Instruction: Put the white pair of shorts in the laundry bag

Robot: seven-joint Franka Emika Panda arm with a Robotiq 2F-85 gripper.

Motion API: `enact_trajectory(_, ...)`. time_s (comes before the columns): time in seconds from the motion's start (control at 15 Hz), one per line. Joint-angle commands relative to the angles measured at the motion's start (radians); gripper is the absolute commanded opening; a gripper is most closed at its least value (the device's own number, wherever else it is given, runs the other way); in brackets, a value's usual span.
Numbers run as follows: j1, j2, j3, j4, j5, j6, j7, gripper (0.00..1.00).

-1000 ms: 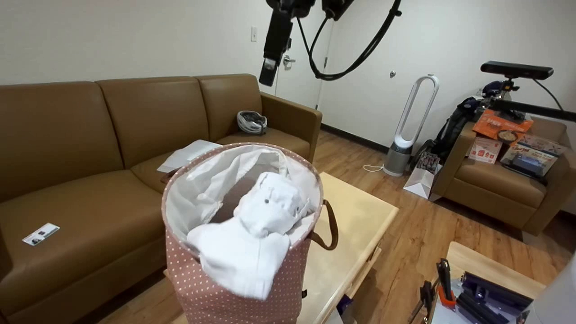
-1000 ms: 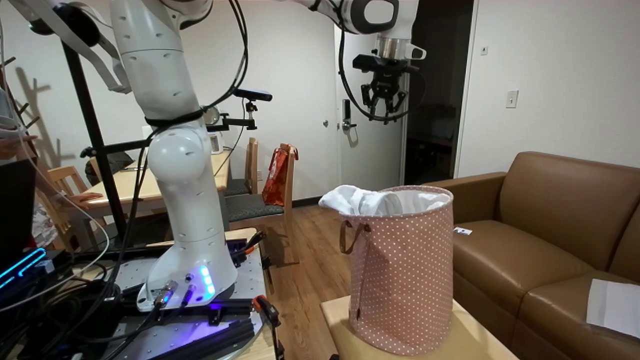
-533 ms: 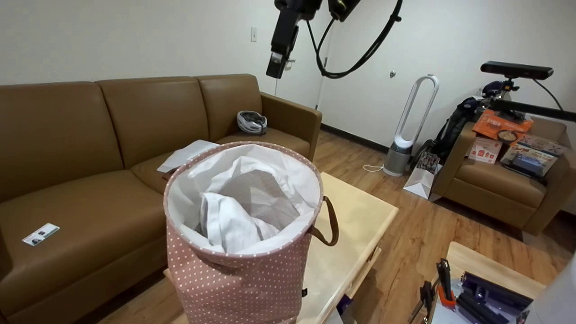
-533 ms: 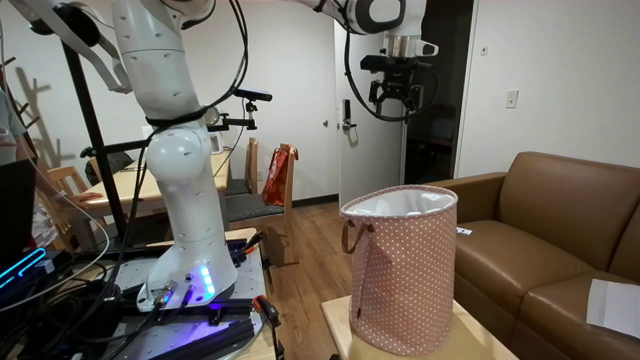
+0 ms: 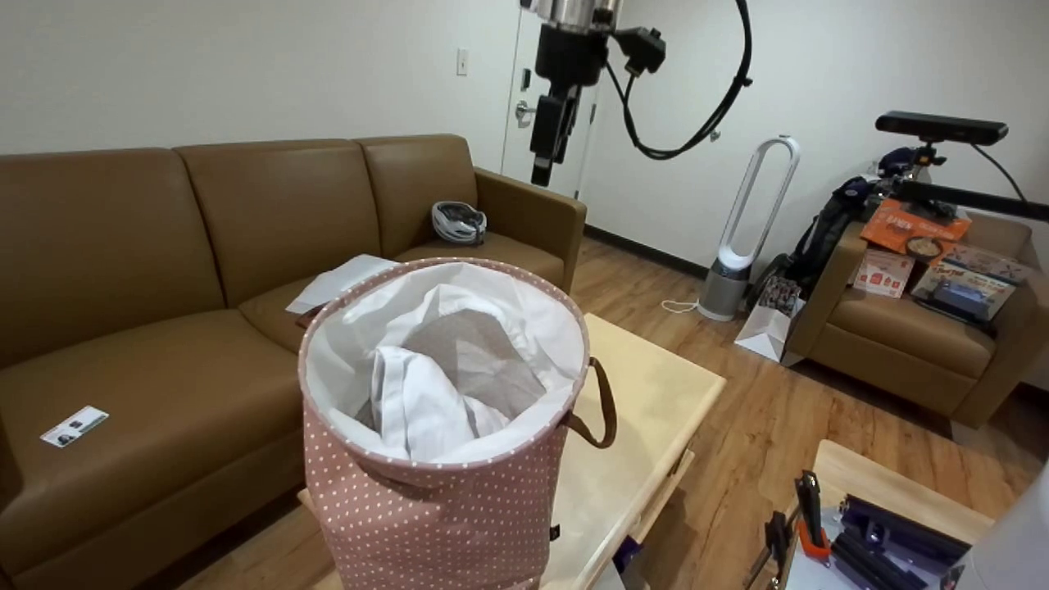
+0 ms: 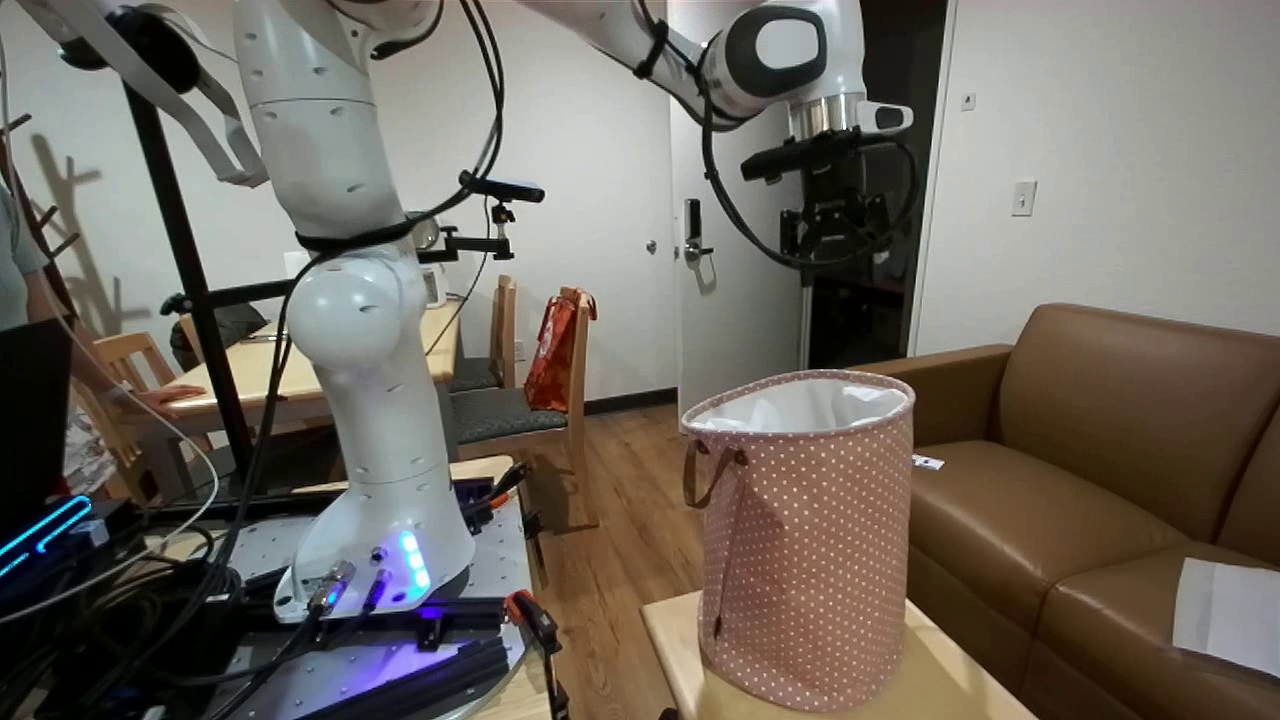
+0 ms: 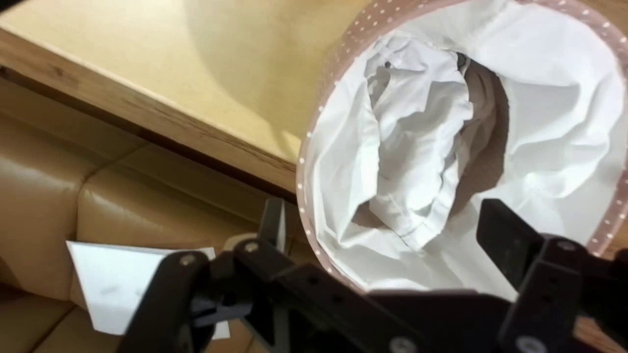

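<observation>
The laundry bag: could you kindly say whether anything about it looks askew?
Only the white lining looks untidy, sagging inward in uneven folds beside the white shorts; the laundry bag stands upright, nothing visibly spilled.

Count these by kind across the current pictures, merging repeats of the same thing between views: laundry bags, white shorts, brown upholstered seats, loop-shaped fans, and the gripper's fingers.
Laundry bag: 1
White shorts: 1 pair
Brown upholstered seats, the sofa and the armchair: 2
Loop-shaped fan: 1
Gripper fingers: 2
Total: 7
</observation>
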Motion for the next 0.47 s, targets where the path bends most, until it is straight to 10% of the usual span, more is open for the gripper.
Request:
enact_trajectory(0.0, -0.021, 0.036, 0.004, -0.102, -0.084, 0.113, 0.171, 1.0)
enact_trajectory(0.4, -0.022, 0.074, 0.002, -0.13, -0.022, 0.127, 0.189, 1.0)
